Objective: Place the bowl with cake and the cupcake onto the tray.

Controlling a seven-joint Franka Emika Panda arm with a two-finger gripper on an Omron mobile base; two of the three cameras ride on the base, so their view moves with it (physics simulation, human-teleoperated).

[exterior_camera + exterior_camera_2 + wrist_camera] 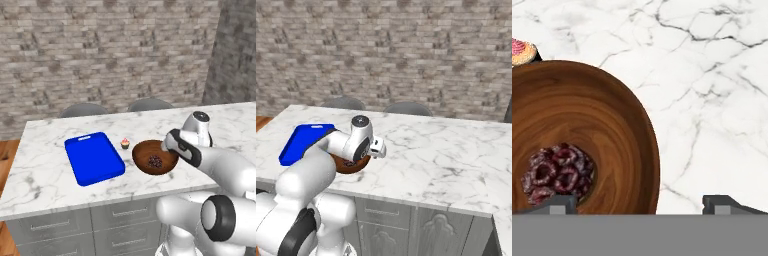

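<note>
The wide brown bowl [155, 157] [351, 165] [587, 125] rests on the marble counter with a dark cake piece [557, 172] inside. My gripper [643, 202] [165, 146] is open, low over the bowl's right rim; one fingertip [559, 202] is over the inside, the other [727, 202] outside over the counter. The tiny pink-frosted cupcake [125, 144] [521, 51] stands just beyond the bowl's left side, between the bowl and the tray. The flat blue tray [94, 157] [303, 142] lies left of both, with nothing on it.
The marble counter [225, 120] stretches bare to the right of the bowl. Two grey chair backs [84, 109] [149, 104] rise behind its far edge, before a brick wall. Grey cabinet drawers [125, 212] sit below the near edge.
</note>
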